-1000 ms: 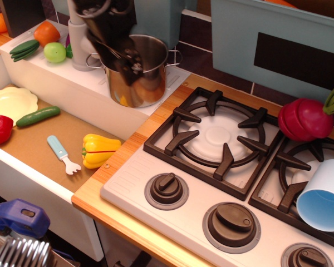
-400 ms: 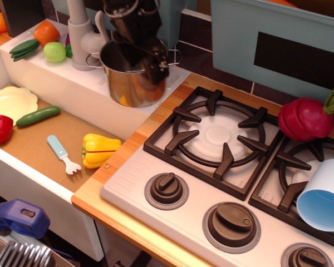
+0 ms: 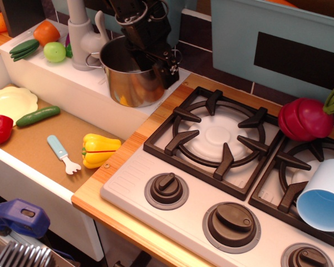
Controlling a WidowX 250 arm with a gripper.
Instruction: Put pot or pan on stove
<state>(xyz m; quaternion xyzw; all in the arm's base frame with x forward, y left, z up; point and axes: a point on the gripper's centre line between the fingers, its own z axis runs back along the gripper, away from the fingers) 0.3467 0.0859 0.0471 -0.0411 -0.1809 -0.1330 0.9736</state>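
Observation:
The shiny steel pot (image 3: 125, 83) stands upright on the white ledge behind the sink, just left of the stove (image 3: 132, 179). Its two wire loop handles show at the rim. My black gripper (image 3: 166, 71) hangs down at the pot's right rim, by the right handle. I cannot tell whether its jaws are around the rim or how wide they stand. The stove's near-left burner grate (image 3: 217, 136) is bare.
A light-blue cup (image 3: 323, 200) lies on its side on the right burner, with a red radish (image 3: 305, 118) behind it. A grey faucet (image 3: 80, 33) stands left of the pot. The sink holds a yellow pepper (image 3: 99, 150), a blue utensil (image 3: 63, 154), a cucumber (image 3: 38, 115) and a plate (image 3: 11, 103).
My gripper has moved right, from over the pot's middle to its right rim. The pot has stayed in place.

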